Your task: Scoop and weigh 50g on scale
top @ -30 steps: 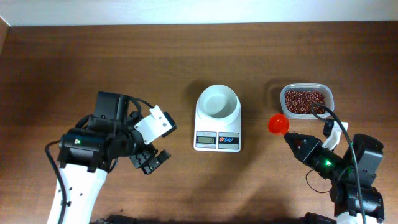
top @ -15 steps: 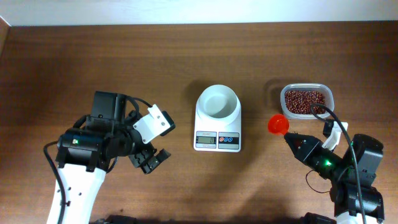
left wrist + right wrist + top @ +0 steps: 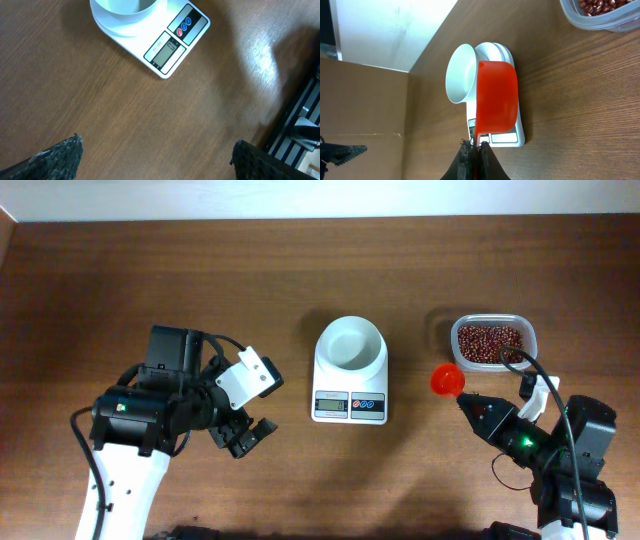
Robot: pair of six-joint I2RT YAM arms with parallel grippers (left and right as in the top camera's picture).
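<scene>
Scale (image 3: 349,380) sits at table (image 3: 300,270) centre, its bowl (image 3: 350,343) on the 12 o'clock end, its display (image 3: 331,406) and blue and red buttons (image 3: 367,406) on the 6 o'clock end. The bowl looks bare white inside in the overhead and left wrist views, so nothing is weighed yet. Red scoop (image 3: 446,380) hangs at 3 o'clock of the scale, just beside it, and shows no beans in the overhead view; the right wrist view shows only its outside. Right gripper (image 3: 468,402), at 4 o'clock of the scale, is clamped on the scoop's handle. Tub (image 3: 492,320) at 2 o'clock of the scale is full of beans (image 3: 488,343) and well apart from the bowl. Left gripper (image 3: 243,438), at 8 o'clock of the scale, has its jaws spread wide, holds nothing, and is clear of everything. Judgement: task barely begun. Left to do: dip the scoop in the tub, carry it over, tip into the bowl, and top up to 50g. Writing: the display digits are too small to read, and there is tiny print above the LCD that is not legible. No brand or label visible on the tub or scoop.
</scene>
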